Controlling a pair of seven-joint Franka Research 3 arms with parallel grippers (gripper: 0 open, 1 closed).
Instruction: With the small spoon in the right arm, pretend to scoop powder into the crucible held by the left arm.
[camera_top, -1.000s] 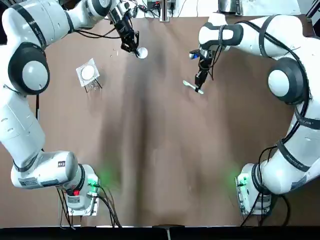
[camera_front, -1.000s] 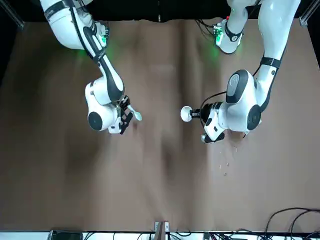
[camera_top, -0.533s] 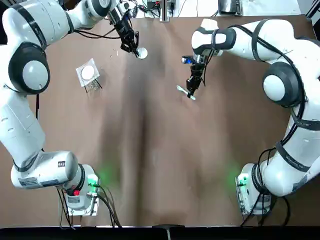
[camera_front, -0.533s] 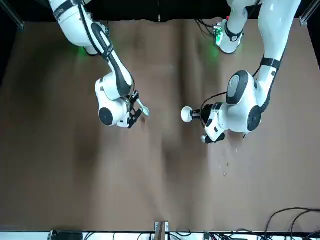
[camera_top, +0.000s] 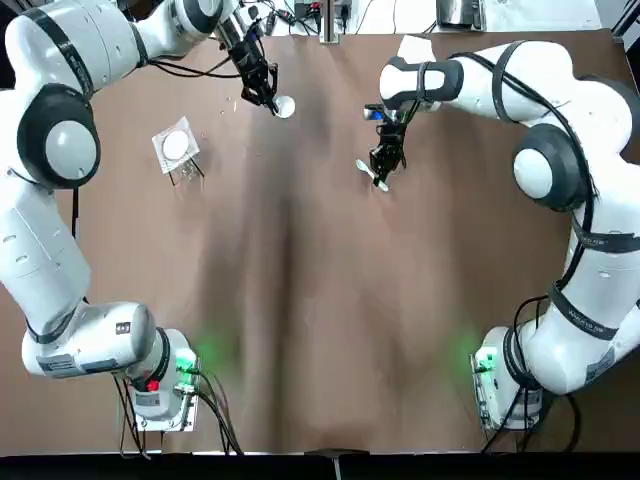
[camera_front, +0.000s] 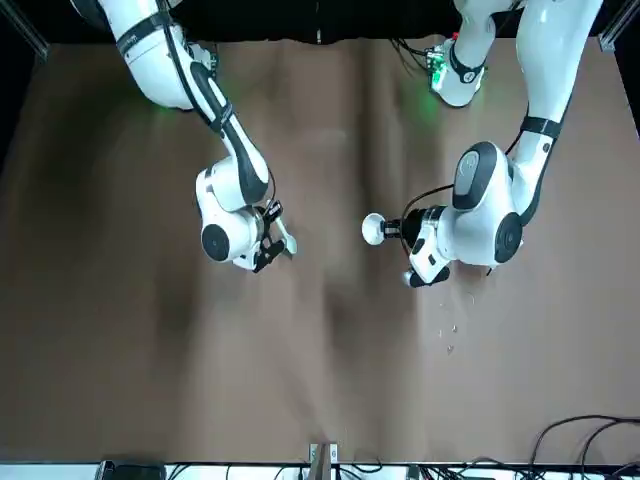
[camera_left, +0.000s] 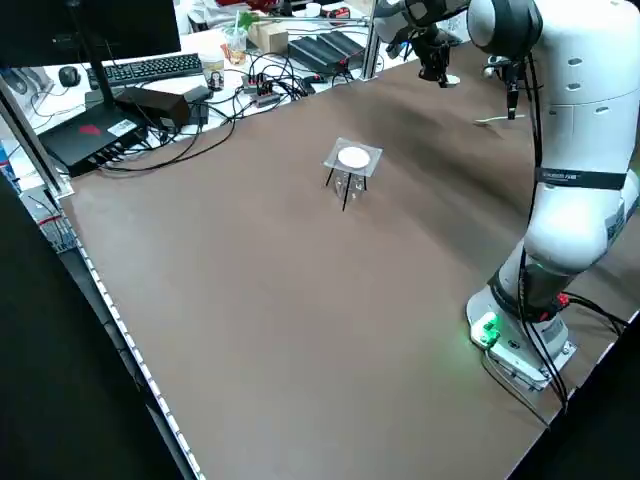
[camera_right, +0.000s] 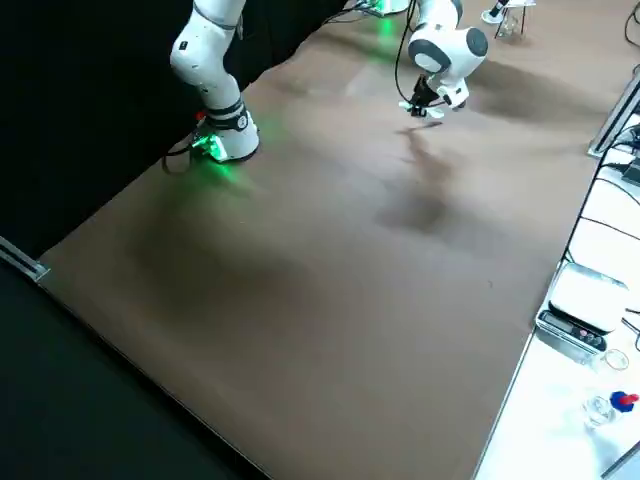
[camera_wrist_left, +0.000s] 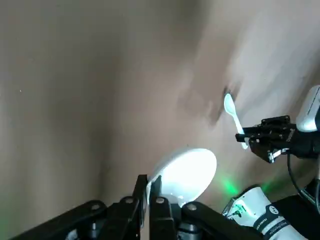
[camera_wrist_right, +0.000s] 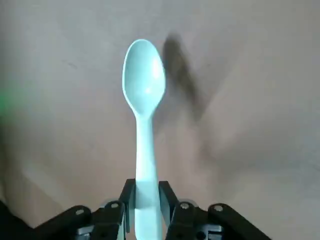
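Note:
My left gripper is at the back of the table, raised, shut on the rim of a small white crucible, which shows as a white bowl in the left wrist view. My right gripper hangs to the right of it, shut on the handle of a small white spoon. The spoon points straight out from the fingers, bowl end free, above the brown table. In the front view the spoon and the crucible are well apart, with a clear gap between them.
A small wire stand with a white disc stands on the table left of the crucible. A few small crumbs lie on the cloth. Cables, a keyboard and boxes lie along the table's far edge.
My right gripper has carried the spoon to the left, toward the crucible, and turned it a little. The left gripper and the crucible have stayed where they were.

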